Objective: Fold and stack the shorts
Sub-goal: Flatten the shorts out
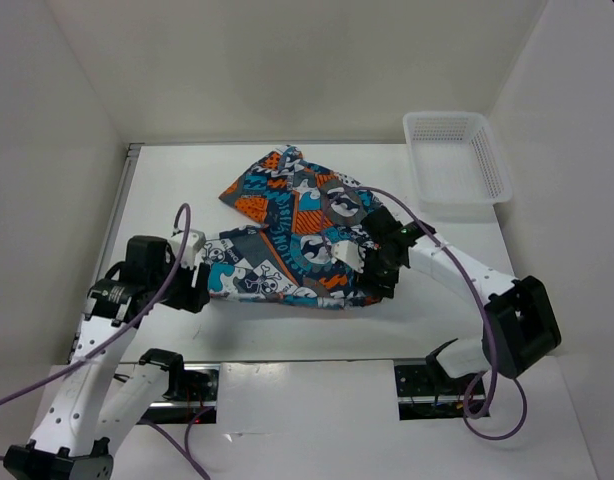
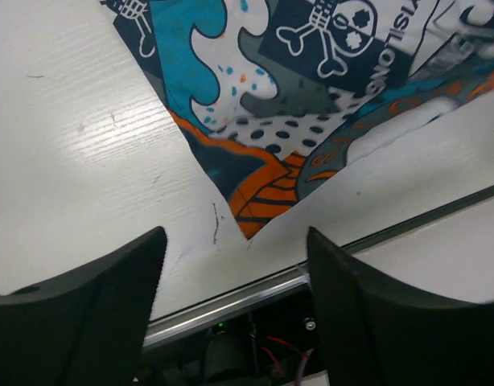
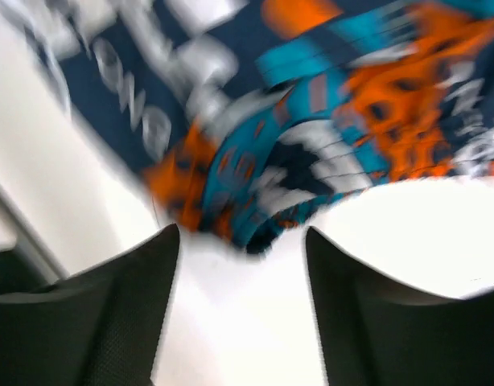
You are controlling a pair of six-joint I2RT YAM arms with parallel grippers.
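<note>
Left gripper [image 2: 235, 239]: nearest my lens. The fingers stand roughly half apart with nothing between them, well above the table [image 2: 86, 145]. The cloth's near-left corner lies just beyond the tips, and I see no contact.
Right gripper [image 3: 240, 233]: the fingers are parted about as far and hold nothing. The printed hem sits just past the tips. My picture here is smeared, so I cannot tell whether a tip brushes the fabric.
Shorts [image 1: 297, 240]: mid-table, between the two grippers, their near edge just let go and dropping to the table. The near edge runs fairly straight from one gripper to the other, and a rumpled flap points to the far side.
Why placed so: I judge each arm stands at one near corner because an edge is spread out by its two ends. Parted fingers at both corners suit letting the cloth drop.
Basket [image 1: 457, 150]: white mesh, far right corner, apart from the shorts.
Step, as I judge: the shorts are being spread out, and the far flap wants tidying next.
</note>
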